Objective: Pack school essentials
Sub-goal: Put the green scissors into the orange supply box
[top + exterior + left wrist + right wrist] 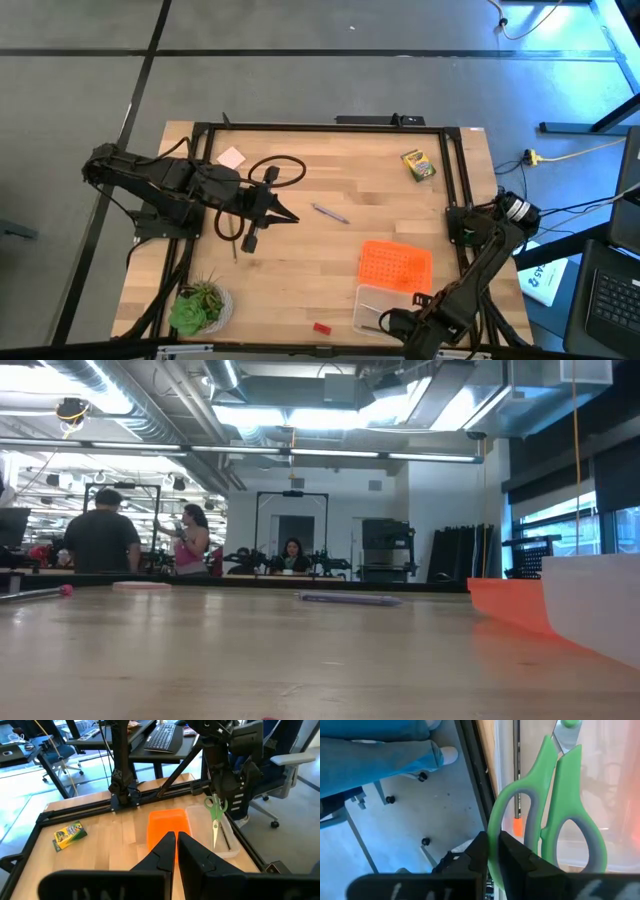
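Holding the green-handled scissors (pixel 547 815) by one handle loop, my right gripper (pixel 492 851) is clenched at the lower right of the high view, blades hanging into the clear box (pixel 231 851). Next I judge: lower, then release. My left gripper (pixel 177 851), pinched empty, waits centre-left.

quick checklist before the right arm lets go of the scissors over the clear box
1. Right gripper shut on one handle loop of the scissors: ok.
2. Scissors hang blades down over the clear box: ok.
3. Box is open, with the orange basket standing beside it: ok.
4. A pencil already lies in the box, under the scissors: ok.
5. Left gripper shut, empty, well away from the box: ok.
6. Gap between blade tips and box floor: cannot tell.
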Motion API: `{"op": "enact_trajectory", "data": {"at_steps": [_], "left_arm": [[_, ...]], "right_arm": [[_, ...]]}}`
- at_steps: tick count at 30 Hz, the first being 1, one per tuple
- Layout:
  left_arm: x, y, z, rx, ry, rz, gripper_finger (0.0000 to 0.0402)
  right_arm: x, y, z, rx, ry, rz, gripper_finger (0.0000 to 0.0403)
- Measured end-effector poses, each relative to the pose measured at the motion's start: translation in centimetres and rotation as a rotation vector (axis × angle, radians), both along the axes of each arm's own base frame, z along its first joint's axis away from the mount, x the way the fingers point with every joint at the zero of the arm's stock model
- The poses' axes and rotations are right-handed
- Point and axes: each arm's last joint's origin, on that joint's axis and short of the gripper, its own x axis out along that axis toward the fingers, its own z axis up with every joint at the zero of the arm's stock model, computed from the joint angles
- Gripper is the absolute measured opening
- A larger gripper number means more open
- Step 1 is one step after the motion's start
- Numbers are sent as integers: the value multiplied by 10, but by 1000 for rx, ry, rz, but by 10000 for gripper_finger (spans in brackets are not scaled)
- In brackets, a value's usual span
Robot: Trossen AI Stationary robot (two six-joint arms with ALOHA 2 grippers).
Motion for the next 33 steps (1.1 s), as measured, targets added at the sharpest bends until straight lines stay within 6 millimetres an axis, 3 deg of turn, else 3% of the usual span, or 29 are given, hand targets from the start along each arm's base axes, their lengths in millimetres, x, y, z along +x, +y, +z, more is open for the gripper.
{"op": "enact_trajectory", "data": {"at_steps": [16, 26, 33], "left_arm": [[0, 0, 0, 1, 0, 0, 14], [0, 0, 0, 0, 0, 0, 14], [0, 0, 0, 0, 0, 0, 14]], "right_arm": [[11, 8, -37, -53, 64, 57, 37], [16, 3, -38, -66, 69, 60, 39], [16, 2, -38, -74, 72, 72, 73]]}}
